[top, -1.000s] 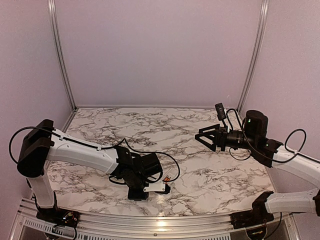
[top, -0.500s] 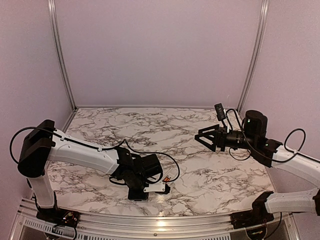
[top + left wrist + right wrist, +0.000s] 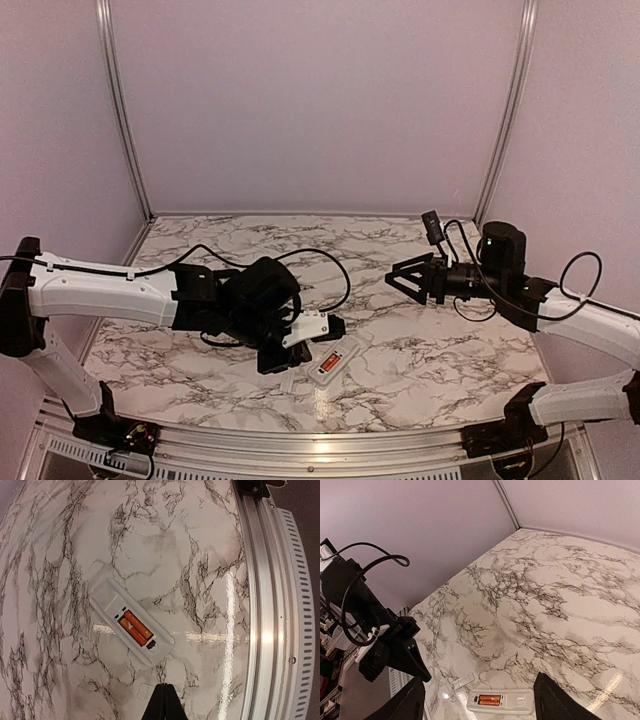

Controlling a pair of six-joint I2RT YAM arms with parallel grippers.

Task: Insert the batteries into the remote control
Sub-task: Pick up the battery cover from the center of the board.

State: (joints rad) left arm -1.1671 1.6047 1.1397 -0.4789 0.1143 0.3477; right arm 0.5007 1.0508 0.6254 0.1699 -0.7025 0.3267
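Showing both batteries seated in the remote mid-frame, cover loose below it, probably the last step; left gripper closed empty, right gripper wide, empty.

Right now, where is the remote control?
In the top view, the remote control lies back-up on the marble table, near the middle of its front edge. It sits just beside the left end effector, with the batteries in its recess.

We count one remote on the table, near its near edge. Two batteries, both in the remote's recess. One small white piece just beside the remote. Two grippers: left gripper, right gripper.
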